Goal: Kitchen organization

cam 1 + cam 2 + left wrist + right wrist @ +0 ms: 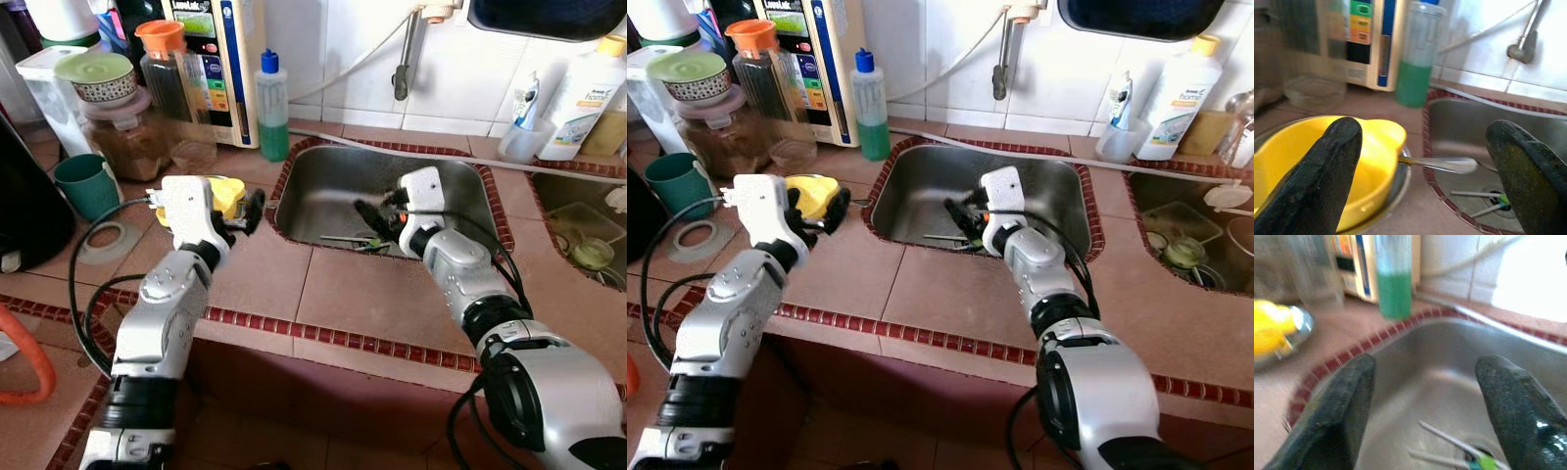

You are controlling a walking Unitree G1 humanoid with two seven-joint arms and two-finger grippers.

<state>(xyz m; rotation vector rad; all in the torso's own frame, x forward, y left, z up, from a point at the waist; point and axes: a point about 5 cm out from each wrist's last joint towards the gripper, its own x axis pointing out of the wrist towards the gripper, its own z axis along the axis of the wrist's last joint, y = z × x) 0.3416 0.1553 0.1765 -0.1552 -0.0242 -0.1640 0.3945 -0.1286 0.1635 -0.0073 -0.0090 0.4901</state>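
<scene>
Your left gripper [1422,161] is spread wide, holding nothing, poised over the yellow bowl [1359,156] on the counter [294,294], just left of the sink [323,196]. One finger [1317,181] sits in front of the bowl's near side; the other is out over the sink edge. The bowl rests in a metal dish [1396,191], and a spoon [1442,164] lies from the bowl's rim out toward the sink.

Your right gripper [1422,406] is also wide open and empty, hanging above the sink basin. Below it, thin utensils [1449,440] lie on the sink bottom near the drain, one with a green end.

Behind the bowl you have a bottle [272,108] of green liquid at the sink's back corner, beside a water purifier [220,59]. Jars [122,127] and a teal cup [86,184] stand further left
</scene>
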